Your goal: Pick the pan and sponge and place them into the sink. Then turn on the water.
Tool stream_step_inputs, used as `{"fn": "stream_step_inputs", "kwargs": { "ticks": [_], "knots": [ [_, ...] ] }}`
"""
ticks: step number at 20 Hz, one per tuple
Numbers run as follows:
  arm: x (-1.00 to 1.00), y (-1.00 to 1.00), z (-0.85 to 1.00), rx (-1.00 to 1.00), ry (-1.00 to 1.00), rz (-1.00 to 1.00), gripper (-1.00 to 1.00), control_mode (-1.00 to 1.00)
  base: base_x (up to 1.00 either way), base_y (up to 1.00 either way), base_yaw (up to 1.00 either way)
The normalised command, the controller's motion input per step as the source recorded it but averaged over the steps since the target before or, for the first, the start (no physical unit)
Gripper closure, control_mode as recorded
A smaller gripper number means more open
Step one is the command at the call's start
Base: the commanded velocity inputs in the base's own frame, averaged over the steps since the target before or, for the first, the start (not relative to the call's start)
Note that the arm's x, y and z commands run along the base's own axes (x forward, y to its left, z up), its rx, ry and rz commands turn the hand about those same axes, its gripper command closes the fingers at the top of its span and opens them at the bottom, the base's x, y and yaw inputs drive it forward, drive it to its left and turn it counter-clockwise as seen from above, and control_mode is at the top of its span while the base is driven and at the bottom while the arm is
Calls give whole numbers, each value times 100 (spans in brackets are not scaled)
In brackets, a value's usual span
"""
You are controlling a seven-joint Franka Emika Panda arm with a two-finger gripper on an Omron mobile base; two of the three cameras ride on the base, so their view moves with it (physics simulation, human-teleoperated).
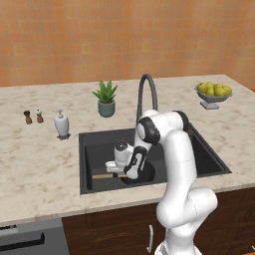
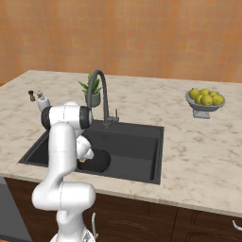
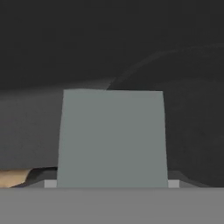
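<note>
In the front-left part of the sink (image 1: 211, 162), low over the basin floor: jaws, lowered on the bent arm. The fingers are hidden behind a grey-green slab standing square in front of the hand camera. This is taken to be the sponge (image 3: 112, 135), gripped with the jaws closed to its width.

Directly beneath, inside the sink: the pan (image 2: 98, 161), black and flat on the basin floor. Its wooden handle (image 1: 102, 176) points toward the sink's left wall.

At the back edge of the sink: the faucet (image 1: 147, 93), arched, with no blue stream falling from it. Water is judged not yet on.

On the surface behind and left of the sink: soap dispenser (image 1: 62, 124), two small shakers (image 1: 33, 116) and a potted plant (image 1: 106, 98). Behind and right of the sink: bowl of lemons (image 1: 214, 91).

Risks noted:
- The sponge may cling to one finger on release, or land on the pan's rim and tip off it. Either way it should stay inside the sink.
- The jaws are very near the pan, so pressing lower could knock or pin it.
- On lifting out, the wrist or elbow could clip the faucet arch, which stands just behind the arm.
- The faucet lever is small and close to the arch, so a misjudged reach could miss it or push it the wrong way.
</note>
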Motion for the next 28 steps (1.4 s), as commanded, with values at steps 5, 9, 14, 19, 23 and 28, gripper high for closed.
{"fn": "stream_step_inputs", "kwargs": {
  "ticks": [5, 9, 14, 19, 23, 28],
  "knots": [
    [11, -3, -1, 0, 0, 0, -100, -100, 0, 0, 0],
    [11, -8, 0, 0, 0, 0, -100, -100, 0, 0, 0],
    [-1, -14, 17, 0, -2, 0, -100, -100, 0, 0, 0],
    [-22, -12, 46, 0, -5, 0, -100, -100, 0, 0, 0],
    [-35, -12, 51, 0, -3, 0, -100, -100, 0, 0, 0],
    [-30, -1, 64, 0, -1, 0, -100, -100, 0, 0, 0]
  ]
}}
